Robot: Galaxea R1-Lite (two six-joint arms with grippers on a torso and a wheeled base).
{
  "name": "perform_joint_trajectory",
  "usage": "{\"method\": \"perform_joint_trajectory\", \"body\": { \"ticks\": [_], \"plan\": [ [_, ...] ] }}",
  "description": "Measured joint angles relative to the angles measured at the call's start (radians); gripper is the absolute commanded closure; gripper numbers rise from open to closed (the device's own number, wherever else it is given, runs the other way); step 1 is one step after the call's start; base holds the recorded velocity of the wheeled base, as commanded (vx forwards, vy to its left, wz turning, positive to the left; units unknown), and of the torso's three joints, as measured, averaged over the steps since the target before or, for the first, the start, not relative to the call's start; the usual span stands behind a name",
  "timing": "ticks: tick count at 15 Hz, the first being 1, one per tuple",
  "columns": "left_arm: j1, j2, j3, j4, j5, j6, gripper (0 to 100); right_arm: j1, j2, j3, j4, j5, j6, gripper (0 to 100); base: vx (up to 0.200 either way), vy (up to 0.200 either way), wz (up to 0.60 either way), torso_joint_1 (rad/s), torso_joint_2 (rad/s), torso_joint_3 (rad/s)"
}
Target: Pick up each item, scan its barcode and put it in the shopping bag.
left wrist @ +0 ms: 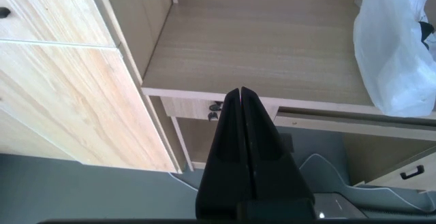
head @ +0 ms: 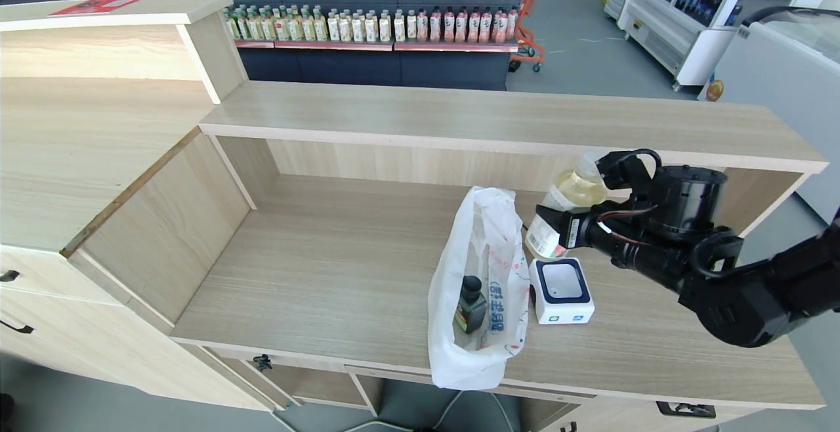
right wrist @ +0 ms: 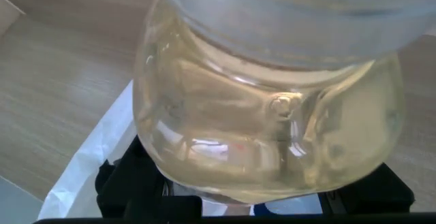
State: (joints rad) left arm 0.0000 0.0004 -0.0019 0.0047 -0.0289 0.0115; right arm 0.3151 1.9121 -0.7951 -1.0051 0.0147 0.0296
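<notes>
A bottle [head: 581,189] of pale yellow liquid is pinched by the right pincer [head: 558,225]. It is held tilted above the table [head: 328,268], just over the far edge of the scanner [head: 561,289], with its label end lowest. In the right wrist view the bottle [right wrist: 272,122] is seen from close up. The bag [head: 453,268] stands open just beside the scanner, and a dark bottle [head: 470,302] is already lodged inside it. The left pincer [left wrist: 240,108] is pressed together on nothing and hangs above the table's front edge, well apart from the bag [left wrist: 395,54].

The scan is judged to be the step in hand. The barcode may be missed if the label is turned away from the scanner window. The grip appears to be taken near the label on a smooth, rounded body, so a slip could be caused by shifting liquid when the bottle is swung. The thin bag is unsupported. Its mouth could be snagged or folded shut, or the bag toppled, if the bottle is lowered off-centre. The dark bottle could be struck if the release is made from high up.
</notes>
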Motion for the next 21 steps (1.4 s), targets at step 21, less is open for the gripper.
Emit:
{"method": "perform_joint_trajectory", "body": {
  "ticks": [21],
  "plan": [
    [0.000,0.000,0.000,0.000,0.000,0.000,100,0.083,0.529,-0.419,-0.149,0.038,-0.218,100,0.000,0.000,0.00,0.000,0.00,0.000]
  ]
}}
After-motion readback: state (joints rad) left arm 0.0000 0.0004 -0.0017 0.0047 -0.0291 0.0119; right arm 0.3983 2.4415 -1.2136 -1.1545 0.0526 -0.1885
